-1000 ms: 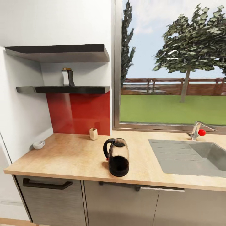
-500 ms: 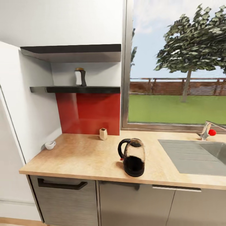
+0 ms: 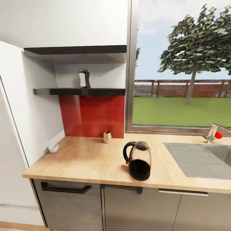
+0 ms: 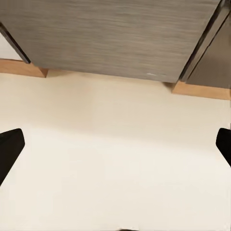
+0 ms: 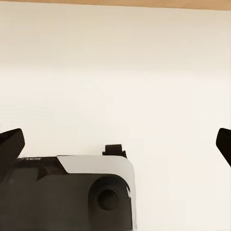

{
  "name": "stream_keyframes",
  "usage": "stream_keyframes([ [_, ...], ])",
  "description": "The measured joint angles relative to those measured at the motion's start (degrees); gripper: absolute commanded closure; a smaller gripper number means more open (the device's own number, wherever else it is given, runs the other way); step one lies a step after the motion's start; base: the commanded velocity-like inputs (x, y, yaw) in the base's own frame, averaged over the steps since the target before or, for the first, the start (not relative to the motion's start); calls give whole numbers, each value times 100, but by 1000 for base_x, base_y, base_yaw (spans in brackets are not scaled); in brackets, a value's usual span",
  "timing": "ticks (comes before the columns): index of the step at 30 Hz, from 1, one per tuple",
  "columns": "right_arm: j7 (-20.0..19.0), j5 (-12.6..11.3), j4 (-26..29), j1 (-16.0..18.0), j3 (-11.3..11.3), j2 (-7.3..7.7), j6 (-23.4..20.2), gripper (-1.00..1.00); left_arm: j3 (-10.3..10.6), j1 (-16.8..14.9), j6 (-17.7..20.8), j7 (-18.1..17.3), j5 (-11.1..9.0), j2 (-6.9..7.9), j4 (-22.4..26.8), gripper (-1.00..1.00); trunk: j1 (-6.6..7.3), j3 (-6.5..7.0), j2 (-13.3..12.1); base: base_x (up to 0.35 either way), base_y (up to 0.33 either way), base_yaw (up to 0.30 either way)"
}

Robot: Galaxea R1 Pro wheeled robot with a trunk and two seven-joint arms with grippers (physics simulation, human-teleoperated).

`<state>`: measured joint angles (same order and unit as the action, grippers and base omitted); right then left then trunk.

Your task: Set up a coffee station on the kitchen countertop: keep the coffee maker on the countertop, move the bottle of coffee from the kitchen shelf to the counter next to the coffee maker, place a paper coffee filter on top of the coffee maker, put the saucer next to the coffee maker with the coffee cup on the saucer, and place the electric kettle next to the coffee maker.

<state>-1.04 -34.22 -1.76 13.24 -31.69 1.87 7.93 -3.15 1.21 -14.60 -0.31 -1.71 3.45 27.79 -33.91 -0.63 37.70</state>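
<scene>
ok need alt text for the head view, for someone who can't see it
An electric kettle stands near the front edge of a light wood kitchen countertop, left of a steel sink. A coffee cup sits at the far left; a bottle of coffee stands on the shelf above a red backsplash.

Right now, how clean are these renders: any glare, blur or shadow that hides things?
Head view: even daylight, sharp; soft sheen on the red backsplash, a small shadow beside the kettle, the bottle small but legible. Left wrist view: flat pale floor, no glare. Right wrist view: washed-out white floor, few details.
</scene>
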Motion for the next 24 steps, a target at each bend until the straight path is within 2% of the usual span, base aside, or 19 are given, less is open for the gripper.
stream_keyframes([
  [2, 46, -4, 0, -1, 9, 10, 6, -100, 2, 0, -135, 0, 15, 32, -204, -100, 1, 0, 0, -5, 0, 0],
  [7, 5, -6, 1, 3, 14, 13, -216, -100, -6, 0, -169, 2, -10, 84, -227, -100, 1, 0, 0, -1, 0, 0],
  [11, -14, 22, 45, 7, 0, 39, -699, -100, -6, 0, -175, 1, -7, 98, -225, -100, 1, 0, 1, 0, 0, 0],
  [14, 5, 46, 363, 17, -12, 61, -1224, -100, -9, 0, -176, 0, -2, 97, -222, -100, 1, 0, 1, 0, 0, 0],
  [16, 54, 28, 911, 20, -28, 129, -1680, -100, -12, 0, -177, 4, 3, 96, -206, -100, 1, 0, 1, 0, 0, 0],
  [17, 125, 34, 1329, 22, -20, 222, -1983, -100, -12, 0, -180, 8, 2, 97, -185, -100, 1, 1, 1, 0, 0, 0],
  [19, 242, 46, 1754, 22, -2, 349, -2281, -100, -15, 0, -182, 24, -2, 98, -161, -100, 1, 0, 0, 0, 0, 0],
  [20, 395, 67, 2145, 20, 23, 469, -2544, -100, -18, 0, -183, 53, -6, 100, -141, -100, 1, 1, 1, 0, 0, 0],
  [24, 1012, 80, 3259, 22, 103, 734, -3060, -100, -24, 0, -191, 264, -19, 95, -143, -100, 1, 0, 0, 0, 0, 0],
])
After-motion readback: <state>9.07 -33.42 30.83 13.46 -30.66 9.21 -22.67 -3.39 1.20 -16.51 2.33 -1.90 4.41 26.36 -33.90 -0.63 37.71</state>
